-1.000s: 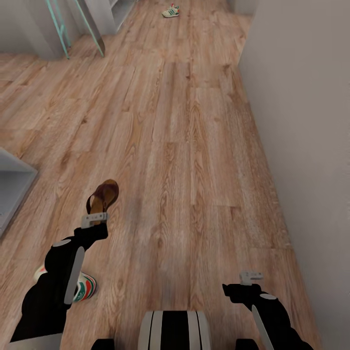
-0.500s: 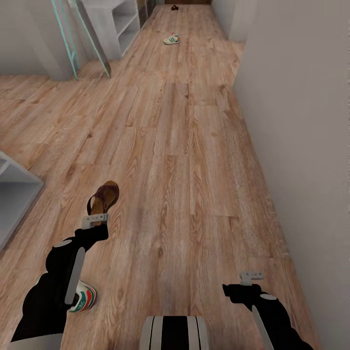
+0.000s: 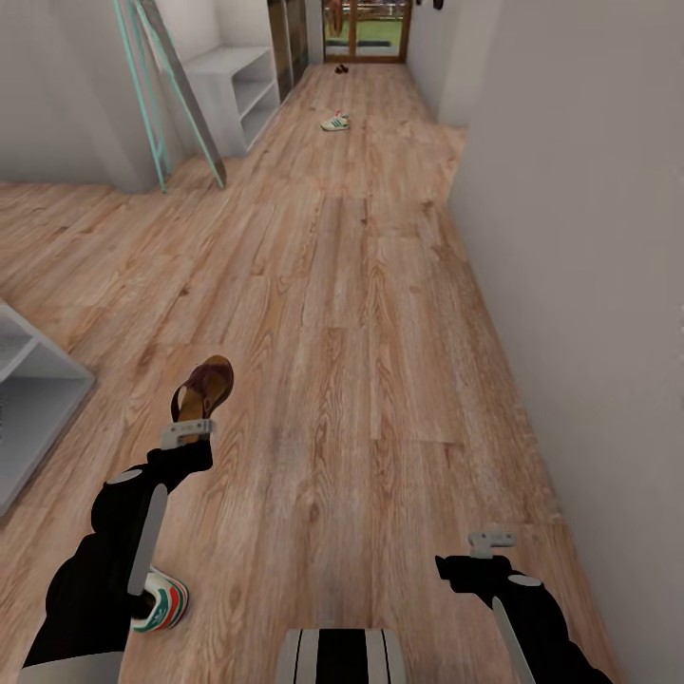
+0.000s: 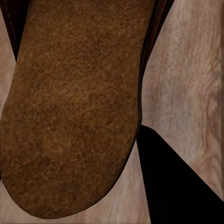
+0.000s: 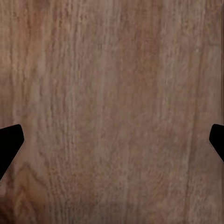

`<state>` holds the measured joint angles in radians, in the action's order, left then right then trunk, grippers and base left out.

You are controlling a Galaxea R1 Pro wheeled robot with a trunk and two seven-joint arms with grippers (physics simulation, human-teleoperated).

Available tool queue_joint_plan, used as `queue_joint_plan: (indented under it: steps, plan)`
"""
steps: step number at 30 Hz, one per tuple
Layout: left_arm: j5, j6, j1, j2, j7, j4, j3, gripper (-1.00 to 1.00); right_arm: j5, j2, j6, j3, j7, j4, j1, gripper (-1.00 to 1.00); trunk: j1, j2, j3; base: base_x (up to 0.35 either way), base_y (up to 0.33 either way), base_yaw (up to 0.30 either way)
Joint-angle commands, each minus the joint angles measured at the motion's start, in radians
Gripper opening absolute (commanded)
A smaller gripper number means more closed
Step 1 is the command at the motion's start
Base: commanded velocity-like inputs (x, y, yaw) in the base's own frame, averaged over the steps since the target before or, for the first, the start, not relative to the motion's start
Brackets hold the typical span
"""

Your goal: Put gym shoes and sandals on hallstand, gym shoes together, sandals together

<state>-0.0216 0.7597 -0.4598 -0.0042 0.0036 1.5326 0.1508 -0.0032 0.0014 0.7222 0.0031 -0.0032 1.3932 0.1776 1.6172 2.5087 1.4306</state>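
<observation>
holding one sandal (image 3: 203, 388) out ahead of the left gripper (image 3: 187, 429), heel end pinched in the fingers, toe pointing forward over the corridor floor (image 3: 361, 313). carried clear of the planks, by the look of it, so nothing drags while rolling. seen close in the left wrist view, tan suede footbed (image 4: 74, 102) across most of the frame, dark strap edge at the side, one black finger (image 4: 182, 182) beside it; clamped on the sandal, judging from both views.

right gripper (image 3: 489, 542) low and forward over bare planks, carrying nothing; in its wrist view two black fingertips (image 5: 9, 142) at opposite edges, spread wide, wood grain between. probably kept ready for a second pickup.

one gym shoe (image 3: 157, 600) on the floor just beside the left arm, partly hidden by it, white with green stripes and a red-orange patch. second gym shoe (image 3: 334, 122) well down the corridor, lying alone on the planks. far beyond it, near the doorway, a small dark shape (image 3: 340, 67), likely the other sandal, too small to be sure.

pale grey hallstand (image 3: 233, 90) against the left wall far ahead, open shelves facing the corridor, a turquoise-framed panel (image 3: 161, 90) leaning near it. another grey shelf corner (image 3: 38, 399) at the left edge, close by.

judged stage: first item in hand, rack not yet reached, three items left on the floor.
</observation>
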Motion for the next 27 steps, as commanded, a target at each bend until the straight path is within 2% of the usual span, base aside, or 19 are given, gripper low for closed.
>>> queue_joint_plan:
  steps: [1, 27]
  plan:
    - [0.000, 0.006, 0.000, 0.000, -0.002, 0.001, 0.001, -1.00, 0.000, 0.000, 0.005, 0.000, 0.000, 0.001, 0.000, 1.00, -0.001, 0.000, -0.005, 0.000, 0.000, 0.000]
    - [0.000, 0.005, 0.000, 0.000, -0.002, -0.012, 0.001, -1.00, 0.002, 0.000, 0.006, 0.000, 0.000, 0.001, -0.003, 1.00, -0.012, -0.006, -0.148, 0.000, 0.000, 0.000]
